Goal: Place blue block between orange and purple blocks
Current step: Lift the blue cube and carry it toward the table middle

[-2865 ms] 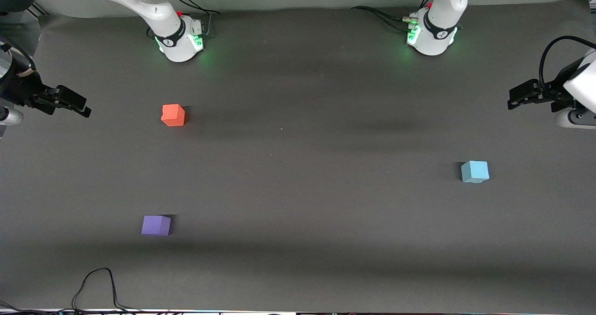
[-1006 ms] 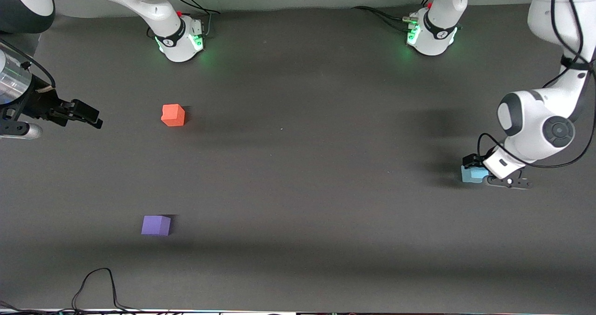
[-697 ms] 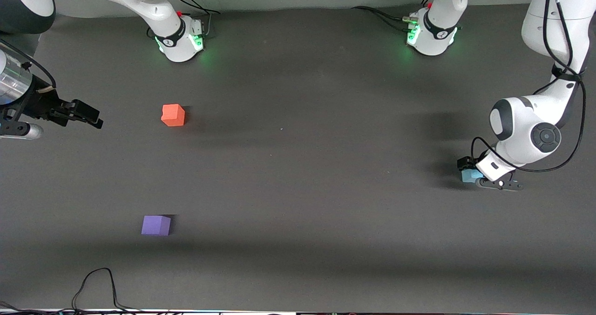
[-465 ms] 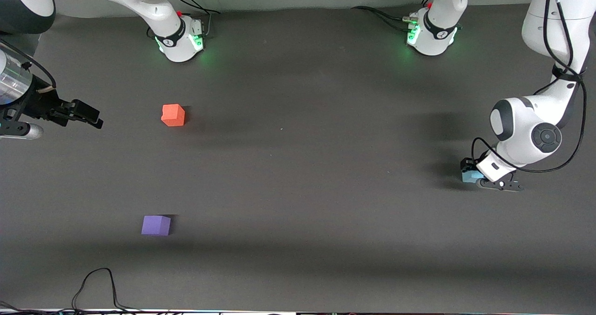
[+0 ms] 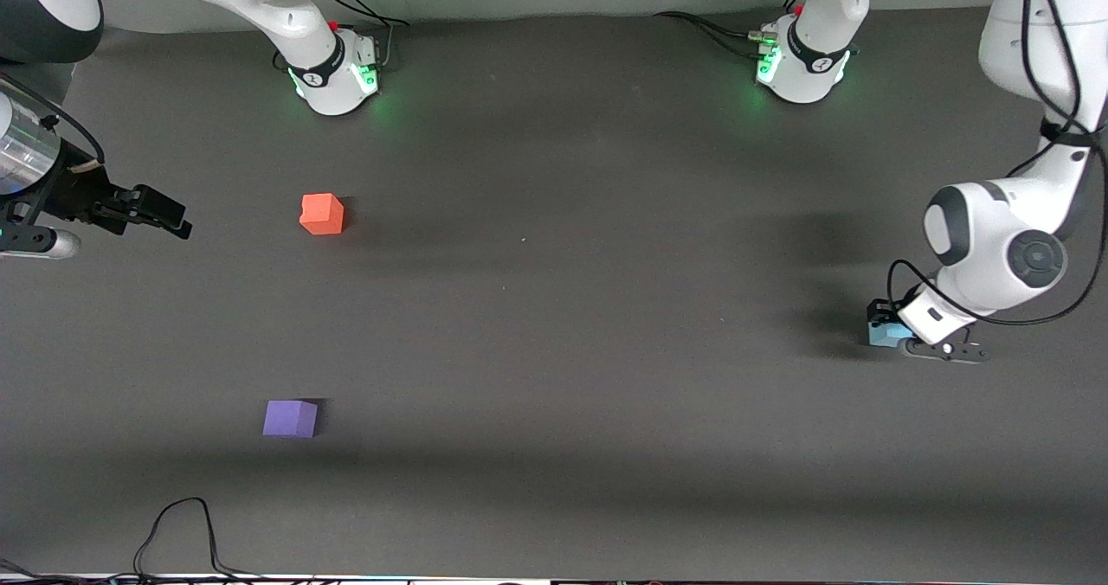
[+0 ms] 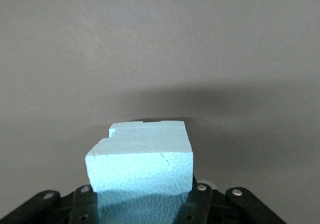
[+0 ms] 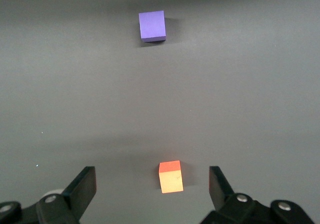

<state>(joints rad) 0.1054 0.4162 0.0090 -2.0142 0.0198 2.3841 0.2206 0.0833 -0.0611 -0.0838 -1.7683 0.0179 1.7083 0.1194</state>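
The light blue block [image 5: 880, 334] is at the left arm's end of the table. My left gripper [image 5: 896, 336] is down on it and mostly covers it. In the left wrist view the blue block [image 6: 142, 156] fills the gap between the fingers [image 6: 200, 196] of my left gripper [image 6: 142, 198], which press on its two sides. The orange block [image 5: 322, 214] and the purple block [image 5: 290, 418] lie apart toward the right arm's end, the purple one nearer the front camera. My right gripper [image 5: 164, 214] waits open and empty beside the orange block. In the right wrist view the right gripper [image 7: 152, 186] is open, with the orange block [image 7: 170, 176] and the purple block [image 7: 152, 25] farther off.
The dark grey table mat [image 5: 563, 308] is bare between the blocks. A black cable [image 5: 177, 524] loops at the table edge nearest the front camera. The two arm bases [image 5: 333, 74] [image 5: 801, 66] stand along the edge farthest from it.
My left arm came down from the table's end onto the blue block and closed on it. Block and gripper then shifted slightly toward the left arm's end. The right gripper barely moved.
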